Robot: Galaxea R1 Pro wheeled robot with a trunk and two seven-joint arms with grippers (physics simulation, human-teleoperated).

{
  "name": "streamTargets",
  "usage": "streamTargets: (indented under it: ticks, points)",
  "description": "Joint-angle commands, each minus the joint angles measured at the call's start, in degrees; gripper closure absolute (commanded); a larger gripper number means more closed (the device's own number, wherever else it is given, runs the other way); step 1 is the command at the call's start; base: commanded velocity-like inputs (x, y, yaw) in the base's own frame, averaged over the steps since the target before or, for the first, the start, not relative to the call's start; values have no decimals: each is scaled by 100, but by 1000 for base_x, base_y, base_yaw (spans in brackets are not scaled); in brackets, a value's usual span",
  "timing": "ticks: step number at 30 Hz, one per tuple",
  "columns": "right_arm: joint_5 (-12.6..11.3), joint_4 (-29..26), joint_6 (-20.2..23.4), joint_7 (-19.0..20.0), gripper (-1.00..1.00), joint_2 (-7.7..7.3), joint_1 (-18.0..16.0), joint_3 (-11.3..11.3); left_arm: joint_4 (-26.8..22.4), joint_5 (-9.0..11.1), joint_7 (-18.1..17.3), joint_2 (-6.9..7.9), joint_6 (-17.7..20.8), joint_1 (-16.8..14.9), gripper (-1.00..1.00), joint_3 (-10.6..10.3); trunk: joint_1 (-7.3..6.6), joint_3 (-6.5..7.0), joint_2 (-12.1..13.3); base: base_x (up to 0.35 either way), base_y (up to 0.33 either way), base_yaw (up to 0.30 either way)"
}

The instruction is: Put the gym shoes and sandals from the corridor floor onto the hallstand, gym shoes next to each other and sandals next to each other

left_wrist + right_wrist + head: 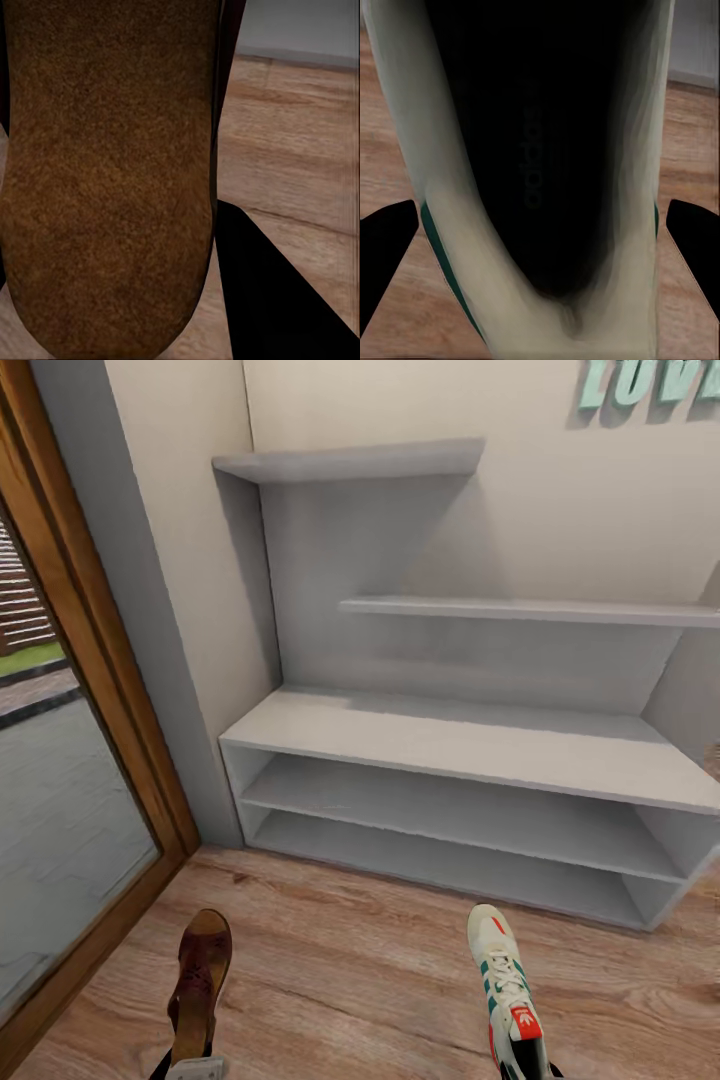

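A dark brown sandal (200, 980) hangs low at the left of the head view, toe pointing toward the hallstand (450, 745), with my left gripper (190, 1068) shut on its heel end. Its tan insole (105, 180) sits close before the left wrist camera, one dark finger (277, 300) beside it. A cream gym shoe (505, 985) with green stripes and a red tongue label is at the lower right, my right gripper (525, 1068) shut on its heel. Its dark opening (540, 150) lies between two black fingers (386, 240). Both are held above the corridor floor (350, 970), short of the rack.
The rack's bench top, its two open lower shelves (440, 810) and its stepped wall shelves (520, 610) hold nothing. A wood-framed glass door (70, 780) stands close on the left. Teal letters (650, 380) hang on the wall above.
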Motion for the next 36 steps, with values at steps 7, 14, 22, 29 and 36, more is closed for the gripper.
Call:
streamTargets:
  ticks: [7,14,22,29,36]
  points:
    - [57,6,-21,23,100,5,-5,-43,-1,-81,14,-7,-14,-2,100,37,-1,-5,-2,1,1,-266]
    - [57,12,-21,23,100,5,-5,-42,-1,-81,14,-7,-17,-2,100,37,-1,-5,-2,0,0,-266]
    - [57,19,-21,22,100,5,-3,-42,-1,-75,14,-2,-14,-2,100,37,-1,-5,-2,0,0,-265]
    - [57,19,-21,18,100,5,-4,-42,-1,-74,14,2,-11,-2,100,37,-1,-5,-2,0,0,-253]
    - [57,0,-27,15,100,5,-6,-42,-1,-74,14,2,-13,-2,100,37,-1,-5,-2,0,0,-64]
